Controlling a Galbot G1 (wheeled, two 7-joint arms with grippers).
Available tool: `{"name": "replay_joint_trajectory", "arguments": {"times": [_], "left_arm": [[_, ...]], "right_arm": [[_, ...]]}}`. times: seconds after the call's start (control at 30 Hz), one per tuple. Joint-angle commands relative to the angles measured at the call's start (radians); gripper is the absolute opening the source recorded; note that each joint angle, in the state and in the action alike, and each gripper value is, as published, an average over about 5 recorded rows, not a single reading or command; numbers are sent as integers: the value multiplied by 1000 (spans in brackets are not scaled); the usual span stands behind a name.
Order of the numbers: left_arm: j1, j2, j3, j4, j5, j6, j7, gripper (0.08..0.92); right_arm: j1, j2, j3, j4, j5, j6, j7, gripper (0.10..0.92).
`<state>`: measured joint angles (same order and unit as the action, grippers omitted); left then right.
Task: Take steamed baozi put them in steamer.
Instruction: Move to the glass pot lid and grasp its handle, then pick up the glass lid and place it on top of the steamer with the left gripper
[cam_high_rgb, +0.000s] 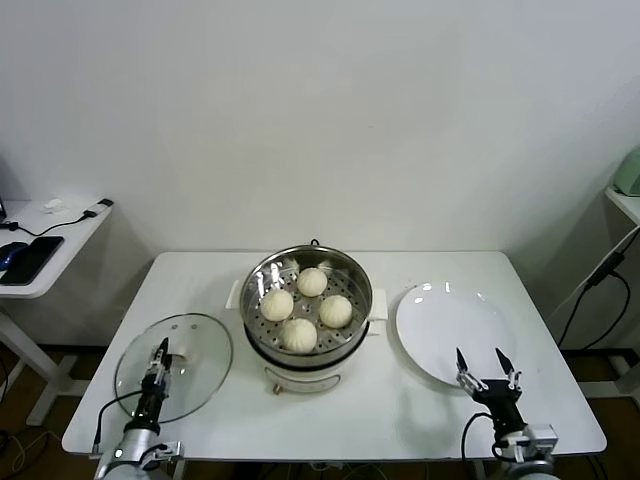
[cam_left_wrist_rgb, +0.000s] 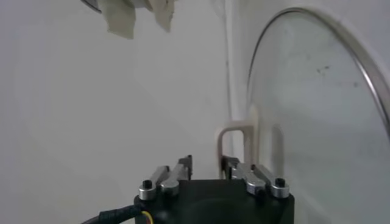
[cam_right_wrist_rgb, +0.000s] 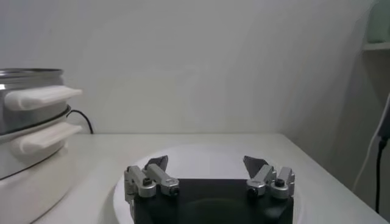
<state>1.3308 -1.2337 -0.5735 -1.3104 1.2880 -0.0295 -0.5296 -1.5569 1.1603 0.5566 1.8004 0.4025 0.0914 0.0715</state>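
Note:
Several cream-white steamed baozi lie on the perforated tray inside the shiny steel steamer at mid-table; the right wrist view shows the steamer's side and handles. My left gripper hovers low over the glass lid, right by its white handle. Its jaws stand narrowed with a small gap, and the handle's bar is between the fingers. My right gripper is open and empty over the near edge of the white plate.
The lid lies flat at the table's front left, the empty plate at the right of the steamer. A side table with a phone and cable stands off to the left. Cables hang past the table's right edge.

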Motion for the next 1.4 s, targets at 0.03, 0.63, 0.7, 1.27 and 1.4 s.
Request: {"name": "replay_joint_trajectory", "arguments": {"times": [0.03,0.63,0.7,1.27,1.4], "left_arm": [[-7,2,3,20,-2,-5,-12,332],[101,120,-53,-575,-292,266,371,130],[86,143,-44,-637,-307,332,442,130],[-208,153,375,-788,-111,685,738,130],[-290,65,516,-748,-15,743,777,130]], "right_arm": [[-3,-1,1,13,-4,-6,0,822],[-20,-3,7,79,-59,-69,12,823],[-20,-3,3,85,-74,-85,20,823],[-40,24,-11,94,-158,-72,27,823],[-39,28,-13,89,-175,-50,27,823]]}}
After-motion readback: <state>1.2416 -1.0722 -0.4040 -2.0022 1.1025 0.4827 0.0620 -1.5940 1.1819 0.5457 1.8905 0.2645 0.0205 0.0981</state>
